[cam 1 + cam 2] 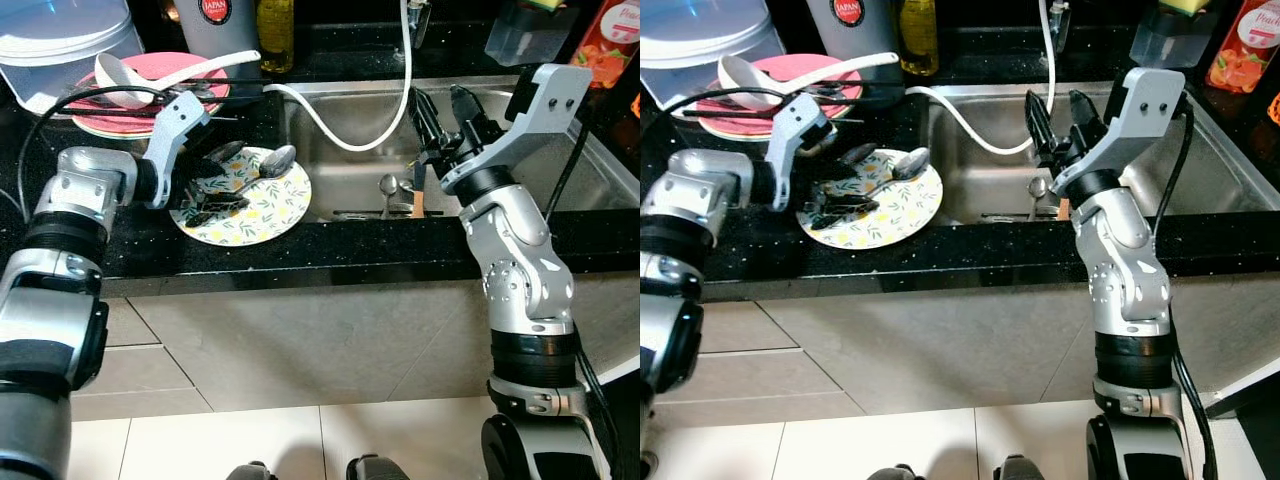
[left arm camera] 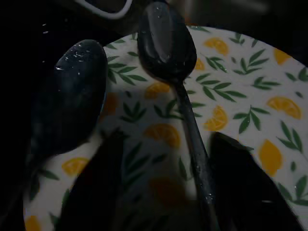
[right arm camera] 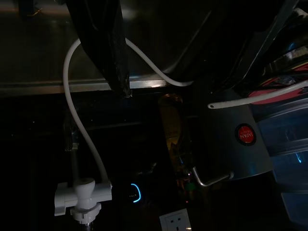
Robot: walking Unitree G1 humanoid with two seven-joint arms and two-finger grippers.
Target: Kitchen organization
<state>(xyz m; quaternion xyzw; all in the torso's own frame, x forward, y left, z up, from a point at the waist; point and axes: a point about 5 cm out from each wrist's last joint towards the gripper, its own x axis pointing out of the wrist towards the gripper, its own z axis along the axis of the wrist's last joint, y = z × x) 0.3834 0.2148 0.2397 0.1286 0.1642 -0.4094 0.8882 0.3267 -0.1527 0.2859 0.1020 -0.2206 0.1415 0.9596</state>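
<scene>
Two spoons [image 1: 262, 166] are already laid on the floral plate [image 1: 270, 215] just beside the sink [image 1: 345, 180], where cutlery [image 1: 388, 186] is left, the open, empty left gripper [image 1: 212, 195] held over the plate, the open right gripper [image 1: 440, 112] above the sink.

head stereo downward, left wrist close on plate [image 2: 250, 96], right wrist on sink edge and hose

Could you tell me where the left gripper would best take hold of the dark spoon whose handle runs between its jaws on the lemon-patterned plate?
Probably the spoon at its thin handle, just behind the bowl. It lies flat on the plate beside another spoon, so the left gripper should come from above, open jaws straddling the handle. The wide, rounded bowl gives poorer purchase.
</scene>
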